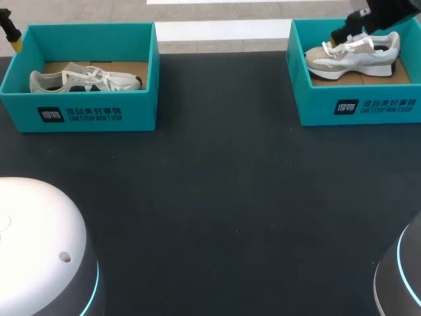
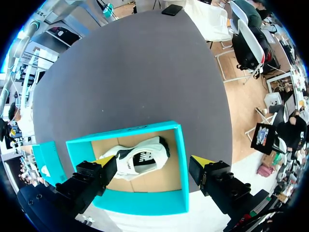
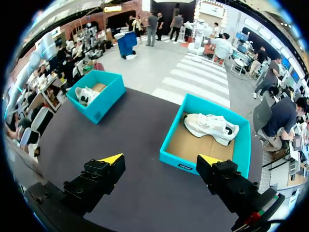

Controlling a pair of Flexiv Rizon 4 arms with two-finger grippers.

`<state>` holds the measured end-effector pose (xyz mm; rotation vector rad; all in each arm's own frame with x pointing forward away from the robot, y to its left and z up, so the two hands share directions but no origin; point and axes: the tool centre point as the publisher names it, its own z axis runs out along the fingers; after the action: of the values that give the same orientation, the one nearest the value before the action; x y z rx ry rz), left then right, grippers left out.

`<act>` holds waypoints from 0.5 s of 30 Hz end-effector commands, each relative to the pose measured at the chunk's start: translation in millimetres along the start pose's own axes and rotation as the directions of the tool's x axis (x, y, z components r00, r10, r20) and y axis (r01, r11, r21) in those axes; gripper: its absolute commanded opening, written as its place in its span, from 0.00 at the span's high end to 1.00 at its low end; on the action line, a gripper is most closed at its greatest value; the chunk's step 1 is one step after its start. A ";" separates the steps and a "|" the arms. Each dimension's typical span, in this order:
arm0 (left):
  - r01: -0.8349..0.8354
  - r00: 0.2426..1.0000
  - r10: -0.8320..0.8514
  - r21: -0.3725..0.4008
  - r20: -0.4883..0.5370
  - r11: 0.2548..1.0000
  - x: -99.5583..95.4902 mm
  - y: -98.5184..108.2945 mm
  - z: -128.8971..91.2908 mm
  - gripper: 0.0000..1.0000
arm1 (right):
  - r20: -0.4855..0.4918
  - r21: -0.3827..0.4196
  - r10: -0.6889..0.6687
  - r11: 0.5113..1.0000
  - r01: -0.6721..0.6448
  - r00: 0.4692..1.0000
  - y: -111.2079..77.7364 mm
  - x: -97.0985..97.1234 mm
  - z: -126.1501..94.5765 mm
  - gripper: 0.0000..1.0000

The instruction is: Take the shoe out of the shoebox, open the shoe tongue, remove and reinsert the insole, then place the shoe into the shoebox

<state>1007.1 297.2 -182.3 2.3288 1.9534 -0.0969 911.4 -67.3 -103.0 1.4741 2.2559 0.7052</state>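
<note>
White shoe (image 2: 137,163) ahead of left gripper (image 2: 153,162)

The dark table (image 1: 217,197) bears 2 teal boxes, left shoebox (image 1: 92,113) and right shoebox (image 1: 317,105), well apart.

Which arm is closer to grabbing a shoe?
Probably left: the left end effector hangs open straight above the shoe in its shoebox. The right end effector, also open, has the other shoe farther ahead.
</note>
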 end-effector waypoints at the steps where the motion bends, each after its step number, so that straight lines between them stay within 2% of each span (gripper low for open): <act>1: 0.000 1.000 0.000 -0.001 -0.002 1.000 -0.1 -0.9 -0.3 0.00 | 0.047 0.008 0.098 0.995 -0.099 0.994 38.9 -22.6 33.7 0.00; 6: 0.000 1.000 0.000 -0.001 -0.002 1.000 -0.1 -0.9 -0.3 0.00 | 0.113 0.004 0.280 0.959 -0.282 0.953 59.9 -63.1 61.9 0.00; 10: 0.000 1.000 0.000 -0.001 -0.002 1.000 -0.1 -0.9 -0.3 0.00 | 0.157 0.003 0.392 0.918 -0.397 0.907 65.9 -94.6 78.8 0.00; 12: 0.000 1.000 0.000 -0.001 -0.002 1.000 -0.1 -0.9 -0.3 0.00 | 0.153 0.007 0.410 0.910 -0.415 0.899 67.2 -111.0 86.2 0.00; 15: 0.000 1.000 0.000 -0.001 -0.002 1.000 -0.1 -0.9 -0.3 0.00 | 0.182 0.059 0.365 0.923 -0.381 0.913 66.3 -130.8 93.7 0.00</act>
<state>1007.0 297.5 -182.3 2.3284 1.9535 -0.0968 1032.1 -139.9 -133.6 1.9444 1.8601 0.6194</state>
